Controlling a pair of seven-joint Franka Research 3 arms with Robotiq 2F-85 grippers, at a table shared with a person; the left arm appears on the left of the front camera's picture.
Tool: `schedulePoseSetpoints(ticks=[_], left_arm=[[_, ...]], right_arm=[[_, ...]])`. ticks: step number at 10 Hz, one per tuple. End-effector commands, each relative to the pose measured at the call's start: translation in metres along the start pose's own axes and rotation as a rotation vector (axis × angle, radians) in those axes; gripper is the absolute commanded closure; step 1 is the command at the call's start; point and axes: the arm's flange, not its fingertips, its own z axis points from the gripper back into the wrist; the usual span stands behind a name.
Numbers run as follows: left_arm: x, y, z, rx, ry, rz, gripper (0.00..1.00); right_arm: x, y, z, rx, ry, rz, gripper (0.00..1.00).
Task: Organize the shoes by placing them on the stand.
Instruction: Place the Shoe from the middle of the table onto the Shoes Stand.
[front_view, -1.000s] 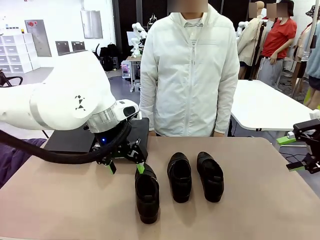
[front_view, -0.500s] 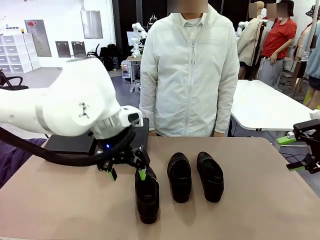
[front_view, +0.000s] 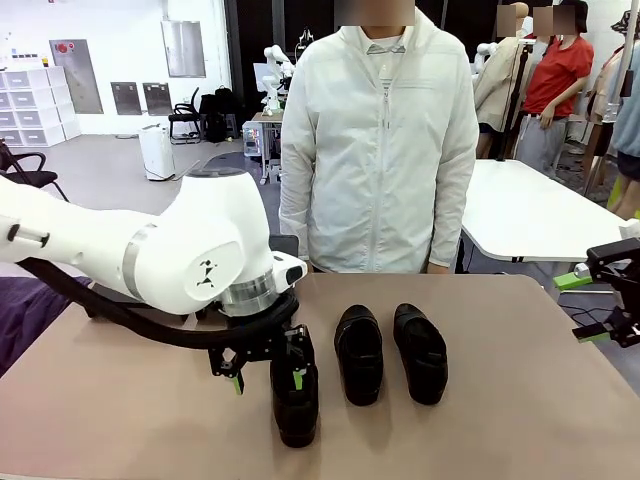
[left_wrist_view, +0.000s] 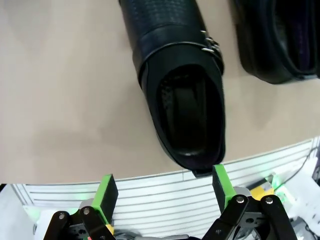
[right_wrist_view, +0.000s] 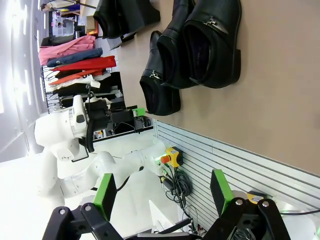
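In the lower middle of the front view, my left end effector (front_view: 267, 381) hangs low over the surface (front_view: 130, 420) with its jaws released and wide apart, and it grasps nothing. Its two green pads (left_wrist_view: 106, 186) stand at both sides of the heel end of the nearest shoe (front_view: 295, 402). This is a black glossy slip-on that lies flat on the surface, with its heel toward the bottom edge of that frame. In the left wrist view the shoe's opening is between my fingers and a little ahead of them, and one pad is just beside the heel. I cannot tell if it touches the leather. A little farther, at the middle of the front view, the second shoe (front_view: 359, 356) and the third shoe (front_view: 420, 354) lie side by side on the surface, near each other but not touching, both also outside the stand. At the right edge of the frame my right end effector (front_view: 582, 308) waits beside the surface, also released and empty, well apart from all shoes. Behind my left arm, at middle height of the frame, a dark corner of the stand (front_view: 288, 246) is visible. At the far edge of the surface a person (front_view: 380, 150) in a white jacket is standing.
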Motion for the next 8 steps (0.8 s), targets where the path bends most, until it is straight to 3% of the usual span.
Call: schedulePoseSetpoints(ticks=[1, 4, 8], left_arm=[[0.011, -0.012, -0.013, 0.034, -0.028, 0.084, 0.02], [0.027, -0.013, -0.033, 0.017, -0.098, 0.187, 0.02], [0.043, -0.006, -0.043, 0.013, -0.070, 0.232, 0.02]], right_arm=[[0.000, 0.004, 0.001, 0.020, -0.002, -0.016, 0.00], [0.000, 0.004, 0.001, 0.020, -0.002, -0.016, 0.00], [0.000, 0.004, 0.001, 0.020, -0.002, -0.016, 0.00]])
